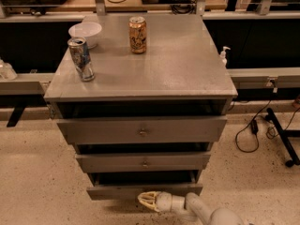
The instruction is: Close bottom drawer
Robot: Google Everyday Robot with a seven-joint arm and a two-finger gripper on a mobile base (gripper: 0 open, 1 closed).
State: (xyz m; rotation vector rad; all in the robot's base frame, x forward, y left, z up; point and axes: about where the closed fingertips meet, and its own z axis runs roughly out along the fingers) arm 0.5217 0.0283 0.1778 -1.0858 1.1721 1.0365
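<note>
The bottom drawer (117,191) is the lowest and narrowest of the grey cabinet's three drawers. It stands pulled out, with a dark gap above its low plain front panel. My gripper (147,199) comes in from the lower right on a pale arm. Its cream tip sits at the drawer's front panel, near the middle of its lower edge. The middle drawer (143,162) and the top drawer (142,130) each carry a small knob and also stand slightly out.
On the cabinet top (178,64) stand a blue-silver can (81,58), an orange can (138,34) and a white bowl (85,32). A black cable (248,132) and a dark stand leg (282,137) lie on the speckled floor to the right.
</note>
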